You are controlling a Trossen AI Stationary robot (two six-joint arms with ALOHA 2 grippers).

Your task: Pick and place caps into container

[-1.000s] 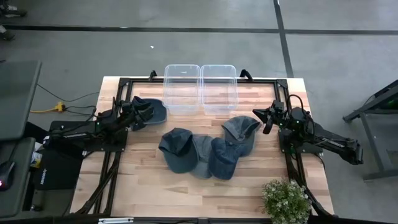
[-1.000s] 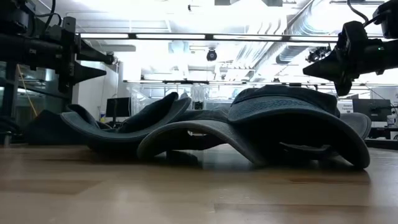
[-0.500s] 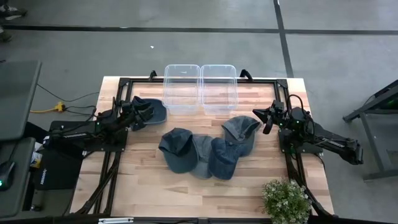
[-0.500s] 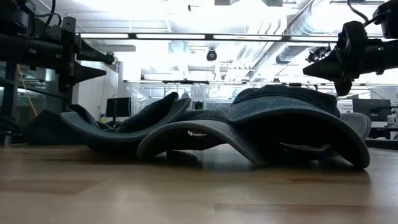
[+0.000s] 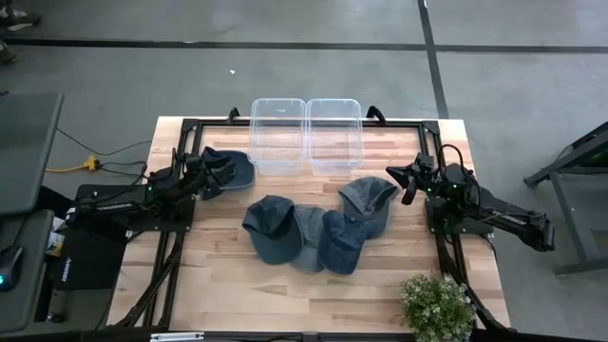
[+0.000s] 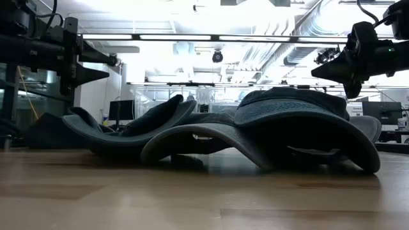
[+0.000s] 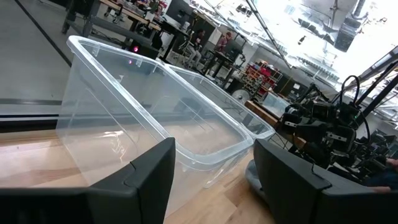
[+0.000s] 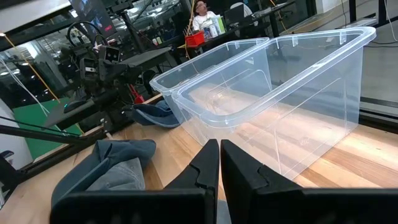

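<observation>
Two clear bins (image 5: 277, 133) (image 5: 333, 133) stand side by side at the table's far edge. One dark blue cap (image 5: 236, 169) lies alone near the left bin. Several denim caps overlap in a pile at mid-table (image 5: 313, 233), the rightmost (image 5: 369, 199) lying partly on its neighbour; the low view shows a curved brim (image 6: 255, 144) in front. My left gripper (image 5: 211, 175) (image 7: 214, 155) is open and hovers by the lone cap, raised off the table (image 6: 96, 67). My right gripper (image 5: 404, 182) (image 8: 219, 152) is shut, raised right of the pile (image 6: 319, 70).
A potted plant (image 5: 437, 304) stands at the table's near right corner. A black frame (image 5: 180, 190) runs along the table's left, right and far edges. Bare wood lies near the front edge (image 5: 285, 294). People sit in the room beyond (image 8: 202, 12).
</observation>
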